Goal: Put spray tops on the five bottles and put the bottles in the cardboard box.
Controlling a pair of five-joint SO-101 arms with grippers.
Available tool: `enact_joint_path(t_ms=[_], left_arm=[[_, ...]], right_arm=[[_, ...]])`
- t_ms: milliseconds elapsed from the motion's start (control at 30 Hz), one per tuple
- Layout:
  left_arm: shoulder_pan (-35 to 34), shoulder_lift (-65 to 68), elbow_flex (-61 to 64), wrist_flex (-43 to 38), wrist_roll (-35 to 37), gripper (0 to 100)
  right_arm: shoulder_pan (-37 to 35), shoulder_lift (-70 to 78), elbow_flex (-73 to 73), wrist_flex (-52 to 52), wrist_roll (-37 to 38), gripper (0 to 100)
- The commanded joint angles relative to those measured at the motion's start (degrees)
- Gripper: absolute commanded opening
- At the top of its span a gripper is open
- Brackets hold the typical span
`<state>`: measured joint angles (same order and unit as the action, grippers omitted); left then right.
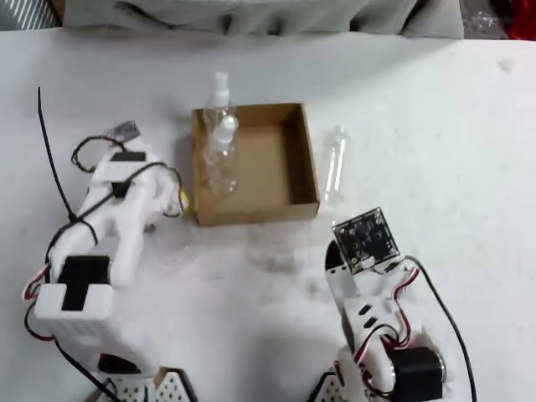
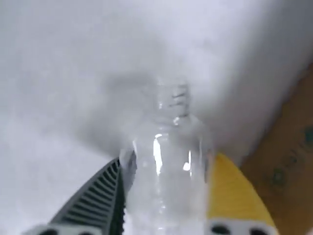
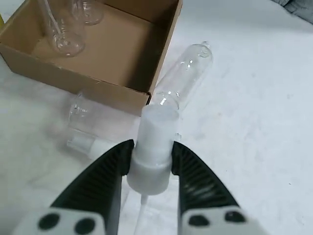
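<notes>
The left gripper (image 2: pixel 168 166) is clamping a clear open-necked bottle (image 2: pixel 168 132) just beside the cardboard box (image 2: pixel 288 161). The frame edge is cutting off the bottle's base. Dark print on the box wall is showing too blurred to read. The right gripper (image 3: pixel 152 147) is clamping a white spray top (image 3: pixel 155 122) over the table (image 3: pixel 254 122), near the box's corner. A topless bottle (image 3: pixel 188 73) is lying beside the box. Two topped bottles (image 1: pixel 222 138) are standing inside it. A faint bottle (image 3: pixel 80 115) is lying just beside the box's outer wall, hard to make out.
</notes>
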<state>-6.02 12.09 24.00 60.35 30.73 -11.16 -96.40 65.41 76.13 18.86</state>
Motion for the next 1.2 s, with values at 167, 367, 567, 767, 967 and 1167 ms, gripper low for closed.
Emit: enact_joint_path(t_ms=[167,367,567,767,967,1167], left_arm=[[-1.01,-1.98,-3.69,0.44,-2.73,2],[-3.65,-12.35,-1.93,3.52,-8.44,2],[-2.77,-29.49,6.24,3.25,-13.80,2],[-0.48,-46.29,16.18,-1.41,-16.79,2],[5.32,-63.78,30.59,-9.49,-21.19,2],[8.75,-80.13,39.91,-15.30,-20.66,2]], right_arm=[[-0.48,-0.13,-0.44,0.48,0.44,1.5],[-0.48,-0.13,-0.97,-4.88,-4.48,1.5],[-0.48,-0.13,-1.05,-15.60,-11.78,1.5],[-0.57,-0.57,-1.05,-27.38,-21.54,1.5],[-2.33,-0.22,-1.05,-46.20,-25.85,1.5],[-12.53,4.18,-9.41,-53.76,-25.85,1.5]])
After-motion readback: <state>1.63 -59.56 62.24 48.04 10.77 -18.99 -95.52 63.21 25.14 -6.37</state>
